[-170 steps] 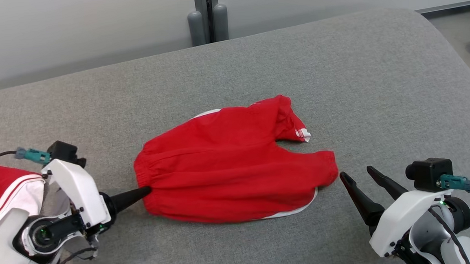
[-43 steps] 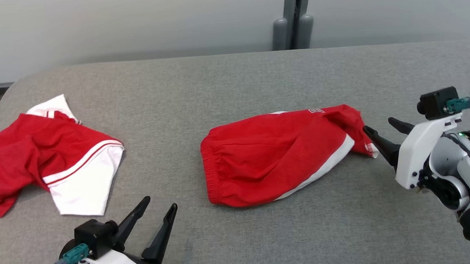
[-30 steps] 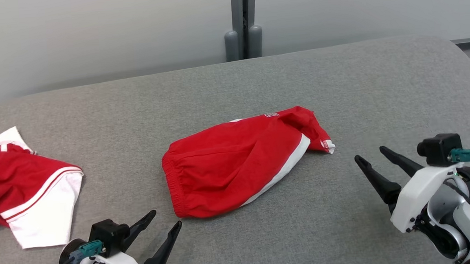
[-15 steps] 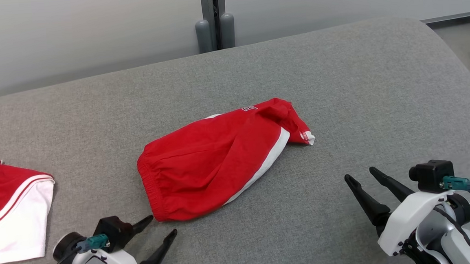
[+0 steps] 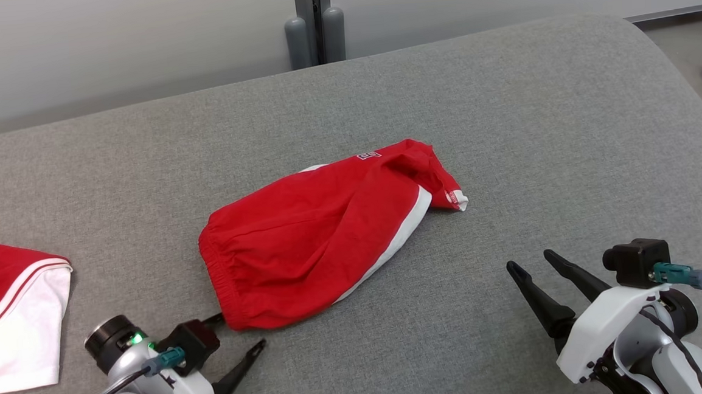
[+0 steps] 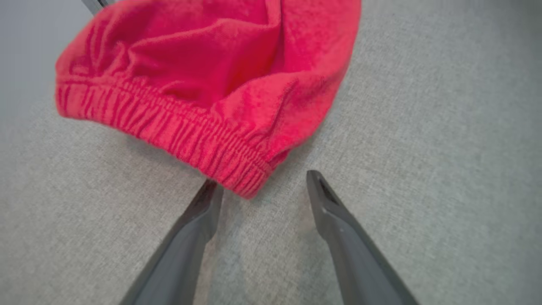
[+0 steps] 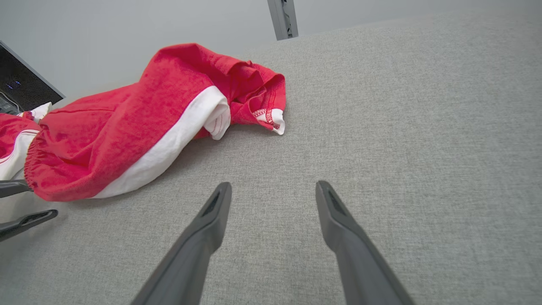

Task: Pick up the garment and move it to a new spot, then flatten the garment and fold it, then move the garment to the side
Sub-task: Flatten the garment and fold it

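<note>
**Risk: thin pinch on waistband corner, slip on lift**

Red garment [image 5: 317, 235] lies bunched mid-frame in head view on the grey counter [image 5: 535, 119]. Its waistband [image 6: 169, 127] is to the left, and the crumpled leg ends [image 5: 435, 173] point toward upper right. At lower left, the left claw [image 5: 240, 331] is spread wide w/ nothing held. In the left wrist view its 2 fingers [image 6: 190, 245] straddle the near waistband corner, 1 tip just beside the elastic. At lower right, the right claw [image 5: 528, 259] is also spread wide & empty, well apart from the cloth.

Probable trouble:
- Closing here could catch only 1 layer or a sliver of elastic, so the cloth slips out on lift.
- Tips driven too low could dig into the counter cover.
- W/ only 1 corner held, the garment would hang twisted, making flattening harder.
- The 2nd garment [image 5: 10, 303], red/white at the left edge, sits near the left arm, so a wide swing could drag it.
</note>
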Tool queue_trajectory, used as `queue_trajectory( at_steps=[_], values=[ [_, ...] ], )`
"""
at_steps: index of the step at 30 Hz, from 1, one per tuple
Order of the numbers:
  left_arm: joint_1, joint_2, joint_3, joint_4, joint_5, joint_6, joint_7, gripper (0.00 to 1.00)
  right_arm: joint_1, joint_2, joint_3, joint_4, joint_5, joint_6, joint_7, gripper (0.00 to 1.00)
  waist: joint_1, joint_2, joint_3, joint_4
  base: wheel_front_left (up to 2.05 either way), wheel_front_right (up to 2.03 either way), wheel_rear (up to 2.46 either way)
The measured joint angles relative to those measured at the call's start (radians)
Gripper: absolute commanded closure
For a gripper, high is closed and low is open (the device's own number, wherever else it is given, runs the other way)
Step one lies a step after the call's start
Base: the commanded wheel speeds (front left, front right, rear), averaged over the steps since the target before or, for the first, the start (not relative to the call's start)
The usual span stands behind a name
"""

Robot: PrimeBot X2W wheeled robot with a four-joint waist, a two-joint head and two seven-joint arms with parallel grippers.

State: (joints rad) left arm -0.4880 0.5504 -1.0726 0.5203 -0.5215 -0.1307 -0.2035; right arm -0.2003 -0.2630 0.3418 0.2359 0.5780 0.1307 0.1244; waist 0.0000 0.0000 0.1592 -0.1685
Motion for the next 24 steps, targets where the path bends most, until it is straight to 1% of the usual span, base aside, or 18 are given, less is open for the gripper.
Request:
queue_trajectory(
  at_steps=[3, 5, 6, 7, 8, 9, 15, 16, 18, 20, 22, 24],
  values=[
    [-0.024, -0.009, -0.007, 0.016, 0.003, 0.000, -0.031, 0.00, 0.001, 0.002, -0.006, -0.002, -0.004, 0.000, 0.001, 0.00, 0.0000, 0.0000, 0.001, -0.001, 0.00, 0.00, 0.00],
    [-0.032, -0.011, -0.021, 0.027, 0.003, 0.000, -0.040, 0.11, 0.005, 0.005, -0.008, -0.002, -0.008, 0.000, 0.007, 0.00, 0.0000, 0.0000, 0.003, -0.001, 0.00, 0.00, 0.00],
    [-0.033, -0.012, -0.033, 0.031, 0.003, 0.000, -0.044, 0.23, 0.006, 0.008, -0.008, -0.002, -0.009, 0.000, 0.007, 0.00, 0.0000, 0.0000, 0.004, -0.001, 0.00, 0.00, 0.00],
    [-0.035, -0.016, -0.043, 0.035, 0.002, 0.000, -0.045, 0.42, 0.006, 0.011, -0.007, -0.002, -0.010, 0.000, 0.008, 0.00, 0.0000, 0.0000, 0.005, -0.002, 0.00, 0.00, 0.00],
    [-0.038, -0.021, -0.054, 0.038, 0.002, 0.000, -0.048, 0.56, 0.006, 0.013, -0.007, -0.002, -0.011, 0.000, 0.008, 0.00, -0.0001, 0.0000, 0.005, -0.002, 0.00, 0.00, 0.00],
    [-0.046, -0.024, -0.069, 0.041, 0.002, 0.000, -0.049, 1.00, 0.006, 0.014, -0.007, -0.002, -0.012, 0.000, 0.009, 0.00, 0.0000, 0.0000, 0.006, -0.003, 0.00, 0.00, 0.00],
    [-0.086, -0.020, -0.091, 0.025, -0.005, 0.000, -0.055, 1.00, 0.007, 0.016, -0.012, 0.005, -0.016, 0.000, 0.009, 0.00, -0.0001, 0.0000, 0.000, -0.001, 0.00, 0.00, 0.00],
    [-0.088, -0.017, -0.097, 0.010, -0.024, 0.000, -0.054, 1.00, 0.008, 0.016, -0.013, 0.007, -0.016, 0.000, 0.009, 0.00, 0.0000, 0.0000, -0.003, 0.000, 0.00, 0.00, 0.00],
    [-0.083, -0.004, -0.128, -0.051, -0.109, 0.000, -0.017, 1.00, 0.013, 0.019, -0.016, 0.012, -0.016, 0.000, 0.011, 0.00, 0.0000, 0.0000, -0.010, 0.001, 0.00, 0.00, 0.00],
    [-0.077, 0.020, -0.163, -0.168, -0.239, 0.000, 0.055, 1.00, 0.021, 0.020, -0.017, 0.016, -0.016, 0.000, 0.013, 0.00, 0.0000, 0.0000, -0.015, 0.003, 0.00, 0.00, 0.00],
    [-0.076, 0.063, -0.186, -0.313, -0.374, 0.000, 0.148, 1.00, 0.022, 0.021, -0.019, 0.019, -0.016, 0.000, 0.016, 0.00, -0.0001, 0.0000, -0.019, 0.005, 0.00, 0.00, 0.00],
    [-0.084, 0.131, -0.196, -0.448, -0.510, 0.000, 0.250, 1.00, 0.022, 0.024, -0.020, 0.022, -0.015, 0.000, 0.017, 0.00, 0.0000, 0.0000, -0.022, 0.006, 0.00, 0.00, 0.00]
  ],
)
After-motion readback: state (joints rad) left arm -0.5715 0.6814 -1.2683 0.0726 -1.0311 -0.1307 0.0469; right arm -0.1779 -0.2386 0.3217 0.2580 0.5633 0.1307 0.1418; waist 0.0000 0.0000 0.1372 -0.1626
